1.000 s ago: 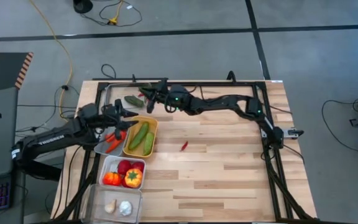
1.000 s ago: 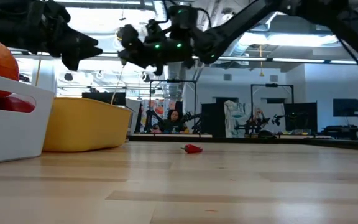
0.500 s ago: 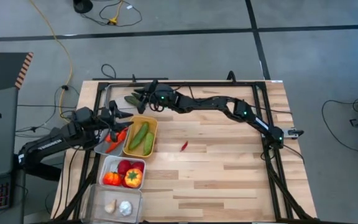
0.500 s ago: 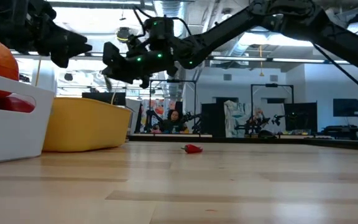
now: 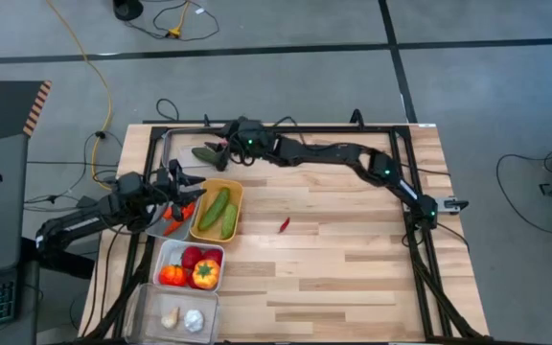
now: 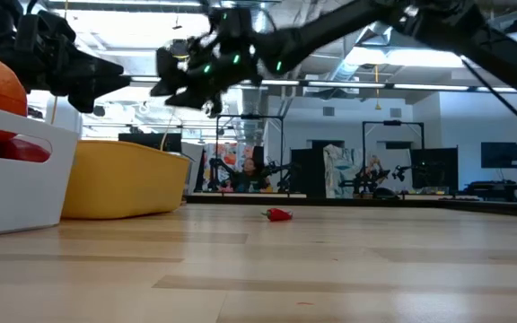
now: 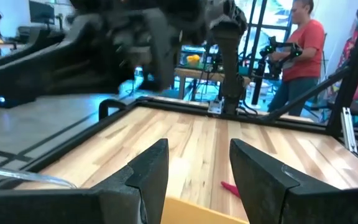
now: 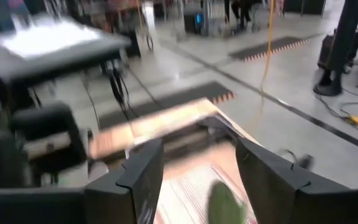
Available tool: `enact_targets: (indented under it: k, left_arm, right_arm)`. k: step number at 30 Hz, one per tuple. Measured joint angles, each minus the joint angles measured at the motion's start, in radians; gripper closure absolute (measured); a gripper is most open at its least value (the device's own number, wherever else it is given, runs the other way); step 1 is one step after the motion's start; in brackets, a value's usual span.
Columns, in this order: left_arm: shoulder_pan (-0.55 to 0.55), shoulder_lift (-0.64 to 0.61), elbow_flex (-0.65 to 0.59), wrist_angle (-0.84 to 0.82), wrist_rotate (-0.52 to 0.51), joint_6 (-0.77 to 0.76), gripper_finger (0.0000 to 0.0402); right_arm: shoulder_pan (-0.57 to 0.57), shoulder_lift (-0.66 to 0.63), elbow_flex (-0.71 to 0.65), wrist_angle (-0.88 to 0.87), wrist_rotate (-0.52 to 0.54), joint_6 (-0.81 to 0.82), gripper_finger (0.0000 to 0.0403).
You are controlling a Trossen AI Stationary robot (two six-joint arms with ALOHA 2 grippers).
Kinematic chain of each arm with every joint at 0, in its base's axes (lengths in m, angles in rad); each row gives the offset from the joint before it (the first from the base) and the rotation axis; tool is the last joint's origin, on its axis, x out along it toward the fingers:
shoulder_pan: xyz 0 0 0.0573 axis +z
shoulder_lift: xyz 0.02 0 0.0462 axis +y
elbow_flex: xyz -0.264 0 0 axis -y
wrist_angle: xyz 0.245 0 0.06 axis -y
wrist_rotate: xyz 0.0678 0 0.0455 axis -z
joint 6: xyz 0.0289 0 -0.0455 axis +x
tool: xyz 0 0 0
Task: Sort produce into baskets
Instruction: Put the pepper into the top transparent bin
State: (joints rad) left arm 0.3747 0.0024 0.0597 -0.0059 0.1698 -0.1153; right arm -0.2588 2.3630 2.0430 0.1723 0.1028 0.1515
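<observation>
At the far left corner of the table [image 5: 353,268], the right gripper [image 5: 226,147] reaches with fingers spread and empty beside a green chilli [image 5: 204,153] lying in a clear tray [image 5: 166,144]; the left gripper [image 5: 182,184], also spread and empty, hangs over the grey tray [image 5: 153,228] of carrots [image 5: 175,215] near the left edge. The red chilli [image 5: 284,224] lies alone mid-table, so the next reach should come straight down and close squarely on so tiny a thing; the right wrist view is smeared, and the clear tray's outline is hard to trace.
</observation>
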Motion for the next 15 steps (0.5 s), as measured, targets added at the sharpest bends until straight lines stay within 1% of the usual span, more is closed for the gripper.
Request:
enact_targets:
  k: [4,10,15]
  left_arm:
    - [-0.033,0.000,0.000,-0.001,-0.035,0.024,0.0244]
    - [-0.107,0.000,0.000,-0.002,-0.142,0.058,0.0244]
    - [-0.176,0.000,0.000,0.001,-0.236,0.062,0.0244]
  right_arm:
    - [0.001,-0.119,0.000,-0.277,0.000,-0.131,0.0173]
    - [0.024,-0.292,0.000,-0.611,0.000,-0.258,0.0173]
    - [0.057,-0.392,0.001,-0.818,-0.003,-0.273,0.0173]
